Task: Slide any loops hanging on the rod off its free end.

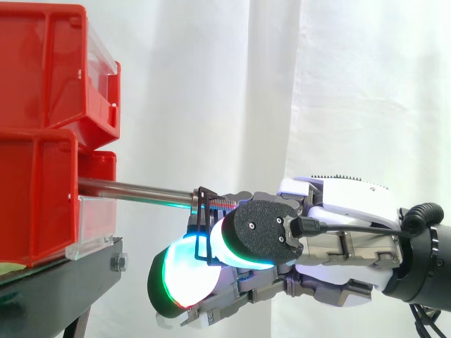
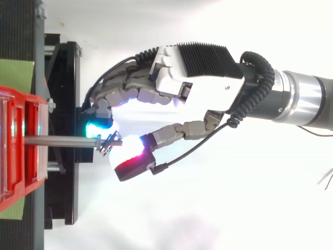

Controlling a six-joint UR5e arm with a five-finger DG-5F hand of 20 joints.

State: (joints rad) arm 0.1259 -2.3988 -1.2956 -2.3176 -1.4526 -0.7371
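No text, label, brand, number or sign is legible: none on the red plastic bins point(image 1: 42, 91) at nine o'clock, the grey metal rod point(image 1: 134, 189), the black wire loops point(image 1: 202, 211), or the white-and-black robot hand point(image 1: 345, 201) at four o'clock.

White curtain point(image 1: 352, 84) in soft vertical folds, brightly and evenly lit, as backdrop. At left, stacked red bins point(image 1: 42, 70) with clear front panels on a black stand point(image 1: 49, 296), bolt point(image 1: 120, 263) at its corner. Green sheet point(image 2: 15, 73) flat beneath the bins, against bright white surroundings from above.
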